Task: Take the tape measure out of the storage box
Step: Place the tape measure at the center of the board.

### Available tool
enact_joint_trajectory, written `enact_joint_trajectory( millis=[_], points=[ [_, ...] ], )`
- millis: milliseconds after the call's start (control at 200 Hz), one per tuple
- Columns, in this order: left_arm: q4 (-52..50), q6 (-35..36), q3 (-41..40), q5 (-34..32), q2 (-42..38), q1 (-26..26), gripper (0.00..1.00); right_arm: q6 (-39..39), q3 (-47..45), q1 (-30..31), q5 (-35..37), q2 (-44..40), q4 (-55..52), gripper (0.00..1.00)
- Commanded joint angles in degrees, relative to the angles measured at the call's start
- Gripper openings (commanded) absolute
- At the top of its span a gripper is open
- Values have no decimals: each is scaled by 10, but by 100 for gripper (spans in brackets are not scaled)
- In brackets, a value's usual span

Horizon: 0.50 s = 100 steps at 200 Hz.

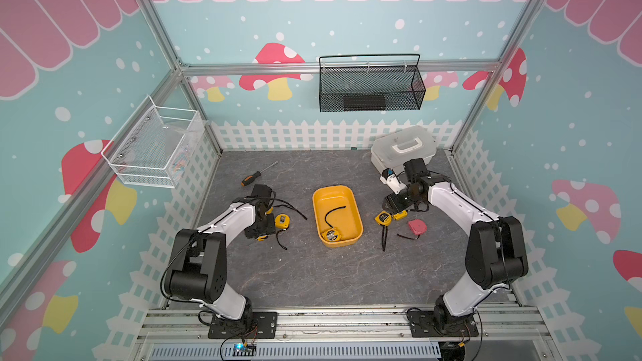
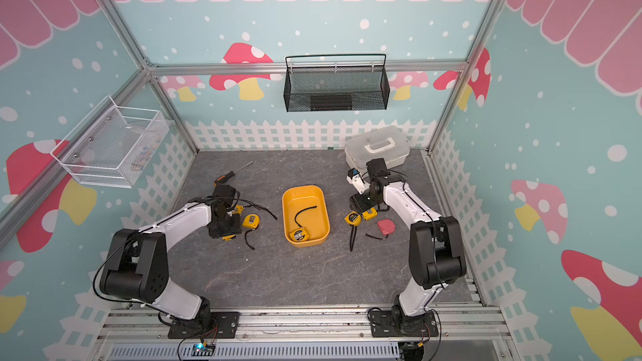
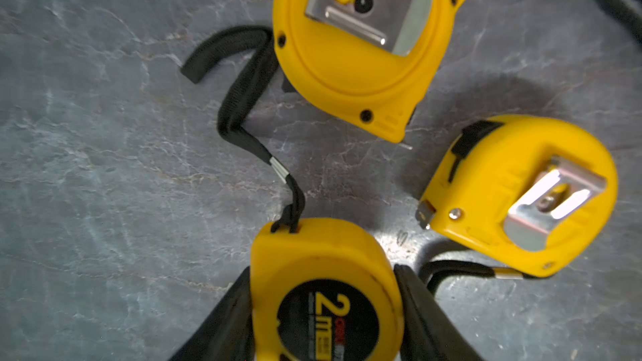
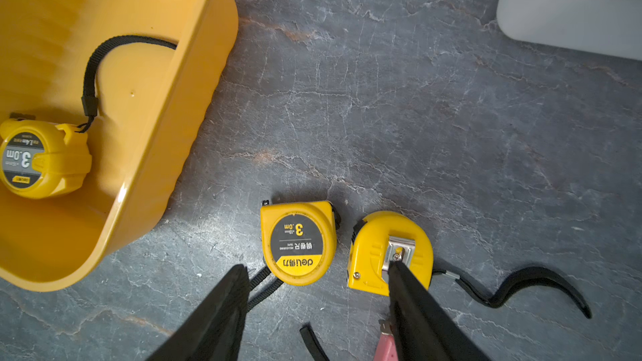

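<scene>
Tape measure (image 4: 41, 158) in storage box (image 4: 201, 74) reads "3.0m"; tabletop tape (image 4: 298, 243) "3.0m, deli"; held tape (image 3: 326, 289) "2m".

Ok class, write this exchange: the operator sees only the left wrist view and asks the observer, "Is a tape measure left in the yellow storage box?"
Observer: Yes, one tape measure lies in the storage box.
Operator: My left gripper grips the 2m tape measure. Is the right gripper free?
Observer: The right gripper is open, holding nothing.
Operator: Anything near it?
Observer: A pink tape measure lies on the table, right of the box.
</scene>
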Motion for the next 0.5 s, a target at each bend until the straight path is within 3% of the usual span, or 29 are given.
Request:
enact_joint_trajectory(
  millis=[0, 495],
  points=[
    [17, -5, 1, 7, 7, 3, 56, 9, 7, -2, -3, 8, -3, 64],
    [13, 6, 17, 15, 47, 5, 58, 12, 3, -2, -10, 9, -3, 64]
  ],
)
